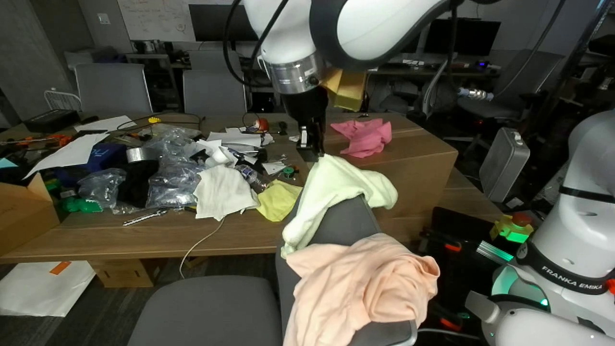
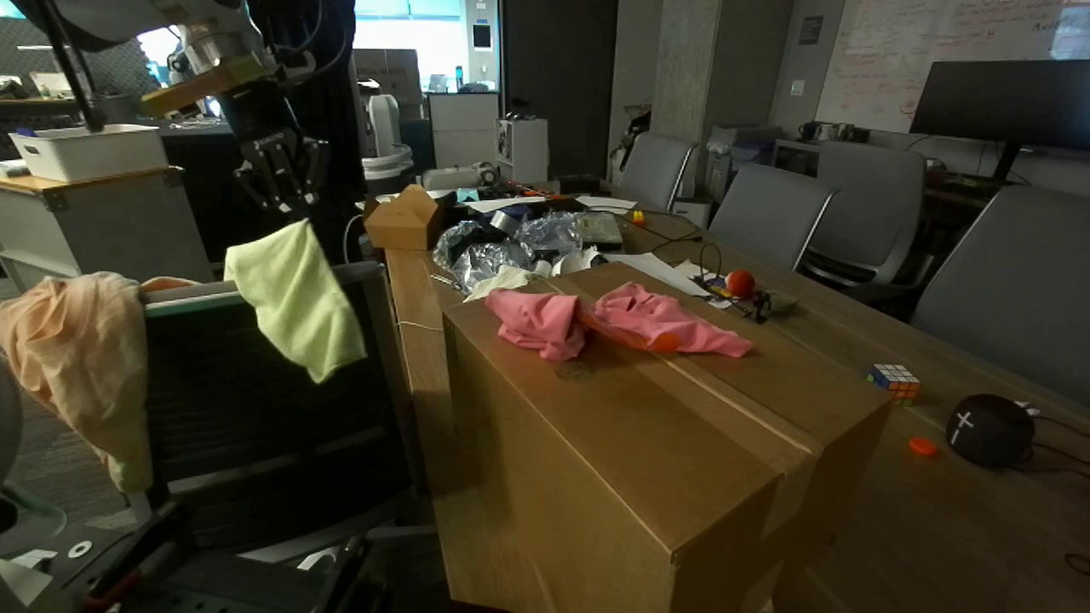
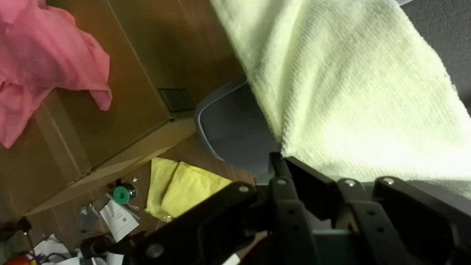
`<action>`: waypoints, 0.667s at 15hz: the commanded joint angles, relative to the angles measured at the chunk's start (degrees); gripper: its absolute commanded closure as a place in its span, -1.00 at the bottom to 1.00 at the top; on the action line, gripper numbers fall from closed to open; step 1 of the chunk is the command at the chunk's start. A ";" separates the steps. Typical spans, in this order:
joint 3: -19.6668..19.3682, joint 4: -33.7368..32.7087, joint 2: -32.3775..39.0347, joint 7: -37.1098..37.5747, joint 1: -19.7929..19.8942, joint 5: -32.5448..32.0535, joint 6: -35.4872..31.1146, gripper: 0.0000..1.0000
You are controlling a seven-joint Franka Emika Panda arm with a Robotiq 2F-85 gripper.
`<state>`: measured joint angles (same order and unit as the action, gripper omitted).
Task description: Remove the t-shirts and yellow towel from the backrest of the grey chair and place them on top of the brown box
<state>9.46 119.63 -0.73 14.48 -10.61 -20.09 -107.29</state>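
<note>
The pale yellow towel [image 1: 331,192] hangs over the backrest of the grey chair [image 1: 343,221], with one corner pulled up to a peak. My gripper [image 1: 313,153] is shut on that corner. The towel also shows in an exterior view [image 2: 298,298] and fills the upper right of the wrist view [image 3: 349,92], where the fingertips [image 3: 282,156] meet at its edge. A peach t-shirt [image 1: 360,288] is draped over the near end of the backrest; it also shows in an exterior view [image 2: 77,349]. A pink t-shirt [image 2: 536,323] lies crumpled on the brown box [image 2: 596,460].
The box stands on the wooden table [image 1: 144,235], beside the chair. A yellow cloth [image 1: 279,199], a white cloth [image 1: 223,192], plastic bags [image 1: 175,163] and papers lie on the table. A Rubik's cube [image 2: 894,383] and a black speaker [image 2: 989,430] stand beyond the box.
</note>
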 commanded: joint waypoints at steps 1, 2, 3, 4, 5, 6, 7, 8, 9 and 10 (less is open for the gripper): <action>-0.63 -1.64 -3.18 3.08 1.35 -1.05 -1.09 0.95; -0.93 -2.29 -3.84 3.50 1.83 -0.51 -1.01 0.95; -1.34 -2.80 -4.58 3.99 2.41 -0.08 -1.32 0.95; -1.68 -3.55 -5.11 4.43 2.93 0.28 -1.17 0.95; -2.21 -4.15 -5.89 4.72 3.64 0.85 -1.23 0.95; -2.64 -4.70 -6.49 5.01 4.27 1.33 -1.31 0.95; -3.13 -5.39 -7.27 5.24 4.92 1.93 -1.09 0.95; -3.64 -6.13 -7.80 5.49 5.63 2.46 -1.03 0.95; -4.12 -6.92 -8.18 5.86 6.30 3.01 -0.90 0.95; -4.86 -7.96 -8.52 5.80 7.14 4.08 -0.49 0.95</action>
<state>5.81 114.06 -7.62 19.38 -5.33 -18.63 -107.85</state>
